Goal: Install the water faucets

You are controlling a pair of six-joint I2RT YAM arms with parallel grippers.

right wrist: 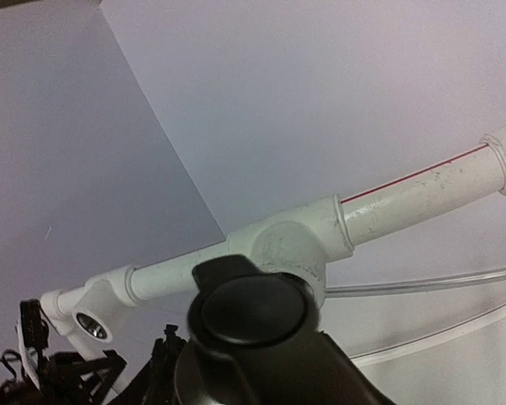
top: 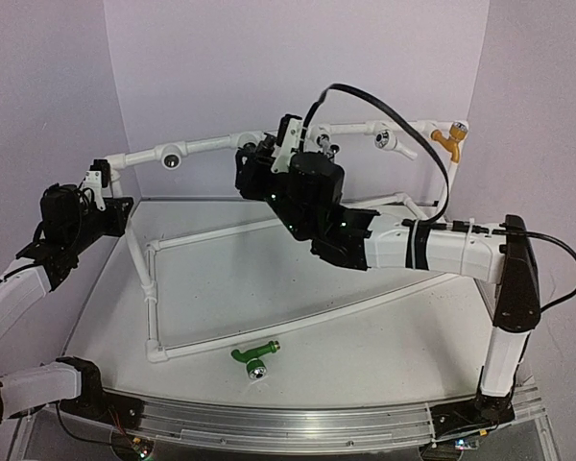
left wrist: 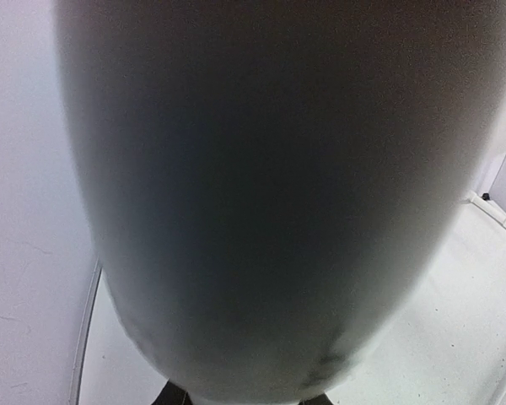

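The dark faucet sits against the rail's centre tee, just ahead of the right gripper, whose hold cannot be told; the green faucet lies crosswise on the counter, with the left gripper beside the frame post.

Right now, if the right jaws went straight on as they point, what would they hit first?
Probably the white tee on the pipe. The dark tap at the right jaws sits just before it; the gap, if any, is hard to judge.
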